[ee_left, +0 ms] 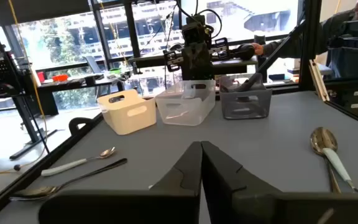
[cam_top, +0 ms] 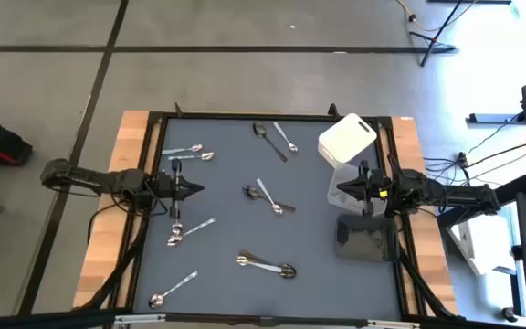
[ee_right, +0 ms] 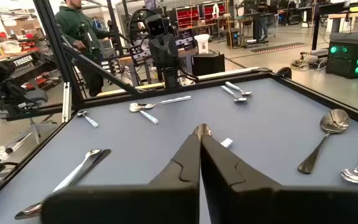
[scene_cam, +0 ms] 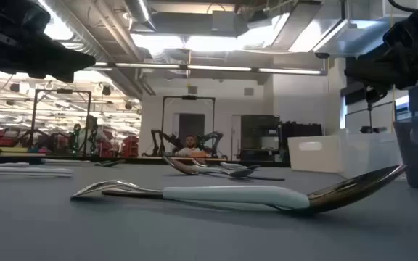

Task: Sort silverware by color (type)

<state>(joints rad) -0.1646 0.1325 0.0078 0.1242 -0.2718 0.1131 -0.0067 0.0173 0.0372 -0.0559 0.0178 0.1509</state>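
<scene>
Across the grey mat [cam_top: 318,247] the spoons [cam_top: 268,197] lie scattered in loose pairs, two silver ones crossing dark ones, none of them in a bin. At the mat's right edge stand three bins in a row: a white bin [cam_top: 346,139], tilted, a clear bin [cam_top: 343,187] and a dark bin [cam_top: 365,239]. The left gripper [cam_top: 195,189] hangs over the mat's left side, the right gripper [cam_top: 342,187] over the clear bin; both are pinched together and hold nothing.

Grey concrete floor [cam_top: 245,73] crossed by dark tape lines [cam_top: 108,55]. Overhead, exposed ducts and bright ceiling lights [scene_cam: 194,43]. Large windows [ee_left: 73,37] behind, a person in green [ee_right: 79,31] standing by.
</scene>
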